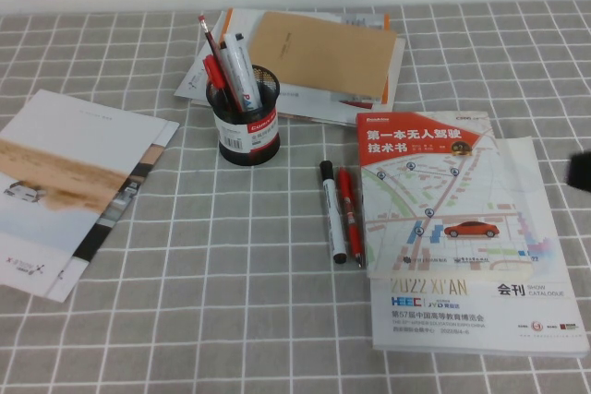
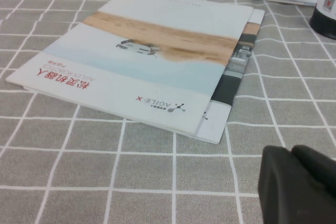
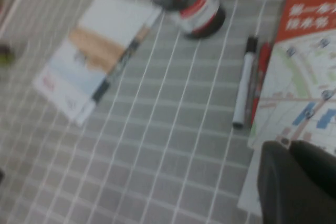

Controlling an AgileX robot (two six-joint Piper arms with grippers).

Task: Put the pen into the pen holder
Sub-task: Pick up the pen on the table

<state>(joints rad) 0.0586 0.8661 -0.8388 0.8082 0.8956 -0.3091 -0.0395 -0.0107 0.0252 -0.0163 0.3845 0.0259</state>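
Note:
The pen, a thick white marker with a black cap, lies on the checked cloth beside a slim red pen, just left of a catalogue. It also shows in the right wrist view. The pen holder, a black mesh cup with a red-and-white label, stands upright at centre left and holds a grey-capped white marker and red pens. My right gripper is shut and empty, over the catalogue, at the high view's right edge. My left gripper is shut and empty, low over the cloth near a brochure.
A brochure lies at the left. A catalogue with a red-topped book on it lies at the right. A brown envelope on papers lies behind the holder. The holder's base shows in the left wrist view.

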